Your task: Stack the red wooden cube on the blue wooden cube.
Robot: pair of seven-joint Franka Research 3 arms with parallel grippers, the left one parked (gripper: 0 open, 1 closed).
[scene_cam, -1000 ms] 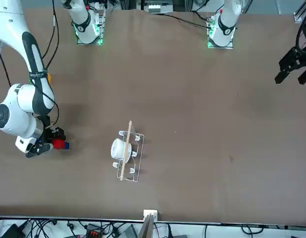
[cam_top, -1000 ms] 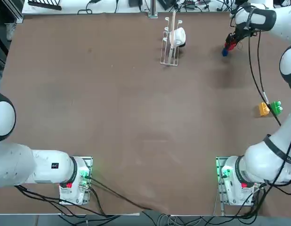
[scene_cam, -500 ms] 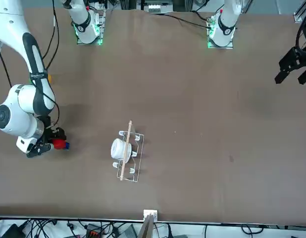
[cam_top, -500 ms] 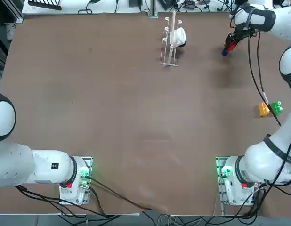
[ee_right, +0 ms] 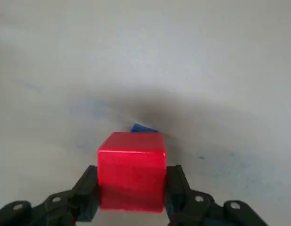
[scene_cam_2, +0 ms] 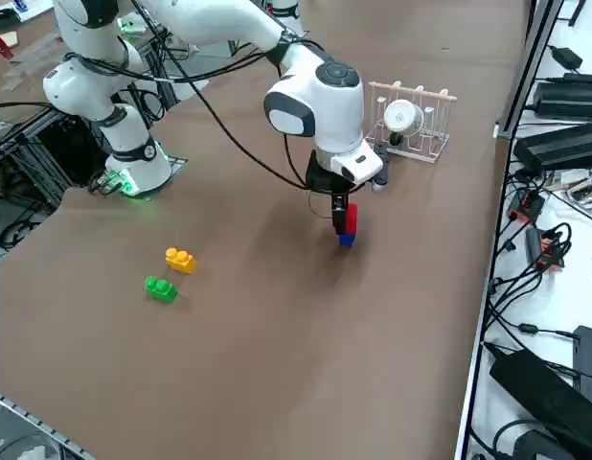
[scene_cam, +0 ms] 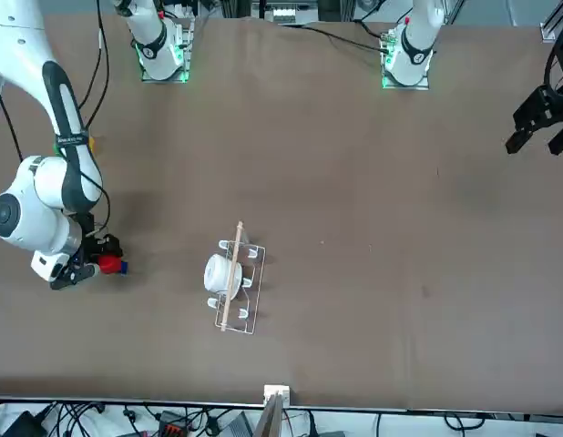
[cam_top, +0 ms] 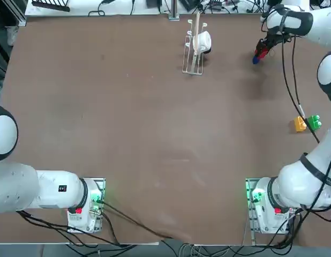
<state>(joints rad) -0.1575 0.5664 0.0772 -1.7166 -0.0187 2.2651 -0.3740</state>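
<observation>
Straight off, you have the tabletop [cam_top: 144, 134] on your left: brown surface from 9 o'clock through the middle, broad open room there for moving. Clock is read on the top view, 12 at the far edge.

Next, just past 12, near the far edge: white wire rack [cam_top: 193, 56], standing, with a white cup [cam_top: 202, 42] on it. You have bare tabletop between rack and claw.

Then, between 1 and 2, your right gripper [ee_right: 132, 190], near the far edge too. Claw is pinching the red cube [ee_right: 131, 172], one finger on each side of it. The blue cube [scene_cam_2: 347, 240] sits just below the red one as you see it in the right side view; in the wrist view only a small blue piece peeks past the red. Your two cubes look lined up closely but not flush. Whether red rests its weight on blue, you cannot tell.

At 4, close to the near edge, your right arm's base [cam_top: 270, 206]. Up from it toward 3, more brown surface.

At 3, the yellow block [cam_top: 300, 123], knobbed, well apart from the cubes. Just to its right, the green block [cam_top: 314, 122], also knobbed, nearer your right-hand side. A dark cable [cam_top: 289, 88] passes over that pair in the top view; in the right side view you see both blocks on open tabletop.
</observation>
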